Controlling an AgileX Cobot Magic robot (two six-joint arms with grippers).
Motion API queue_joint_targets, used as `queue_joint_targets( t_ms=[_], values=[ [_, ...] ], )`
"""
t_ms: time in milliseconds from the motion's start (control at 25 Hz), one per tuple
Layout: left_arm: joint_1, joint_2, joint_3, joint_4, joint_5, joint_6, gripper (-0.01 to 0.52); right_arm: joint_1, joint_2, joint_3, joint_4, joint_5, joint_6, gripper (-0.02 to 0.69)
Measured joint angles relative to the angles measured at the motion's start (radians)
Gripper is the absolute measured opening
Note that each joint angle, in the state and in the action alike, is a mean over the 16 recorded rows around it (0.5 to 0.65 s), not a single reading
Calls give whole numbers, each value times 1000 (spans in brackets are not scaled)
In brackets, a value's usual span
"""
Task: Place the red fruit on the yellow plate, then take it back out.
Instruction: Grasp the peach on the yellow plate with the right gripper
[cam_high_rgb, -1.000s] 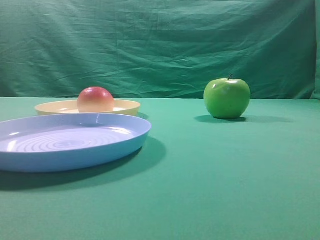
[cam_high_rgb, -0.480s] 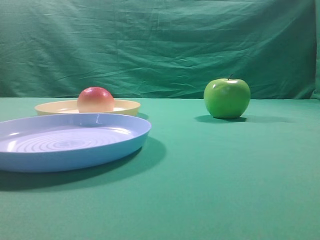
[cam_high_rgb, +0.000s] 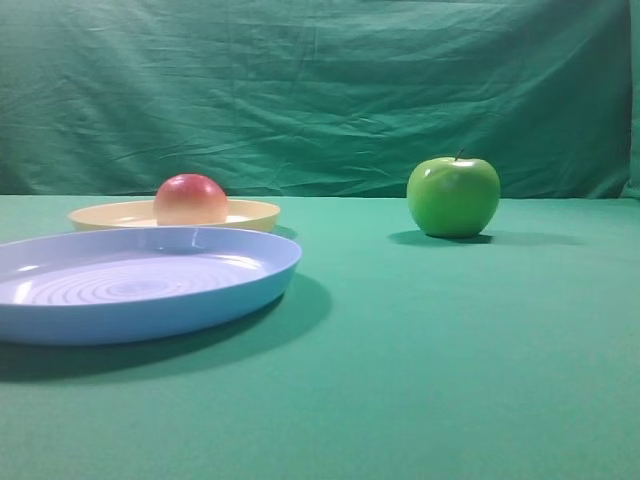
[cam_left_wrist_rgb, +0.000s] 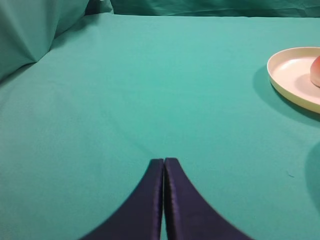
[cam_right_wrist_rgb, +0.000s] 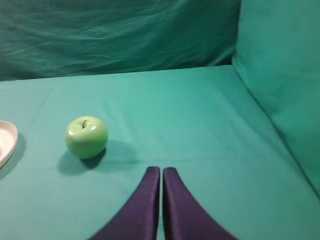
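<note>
The red fruit (cam_high_rgb: 190, 199) rests on the pale yellow plate (cam_high_rgb: 250, 212) at the back left of the table; only its edge (cam_left_wrist_rgb: 316, 70) shows at the right border of the left wrist view, inside the plate (cam_left_wrist_rgb: 287, 70). My left gripper (cam_left_wrist_rgb: 164, 161) is shut with nothing in it, well short and left of the plate. My right gripper (cam_right_wrist_rgb: 161, 170) is shut and empty too, over bare cloth right of the green apple. Neither gripper appears in the exterior view.
A large light blue plate (cam_high_rgb: 240, 290) with concentric ridges lies in front of the yellow one. A shiny green apple (cam_high_rgb: 453, 196) (cam_right_wrist_rgb: 87, 136) stands at the back right. Green cloth covers the table and rises as a backdrop (cam_high_rgb: 320, 90) behind and at the sides.
</note>
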Motion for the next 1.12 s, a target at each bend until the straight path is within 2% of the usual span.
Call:
queue_joint_targets(
  t_ms=[240, 480, 1120],
  values=[
    [0, 0, 0, 0, 0, 1, 0, -129, -108, 199, 0, -160, 0, 0],
    [0, 0, 0, 0, 0, 1, 0, -179, -180, 357, 0, -255, -1, 0],
    [0, 0, 0, 0, 0, 1, 0, -189, -267, 516, 90, -291, -91, 0]
  ],
)
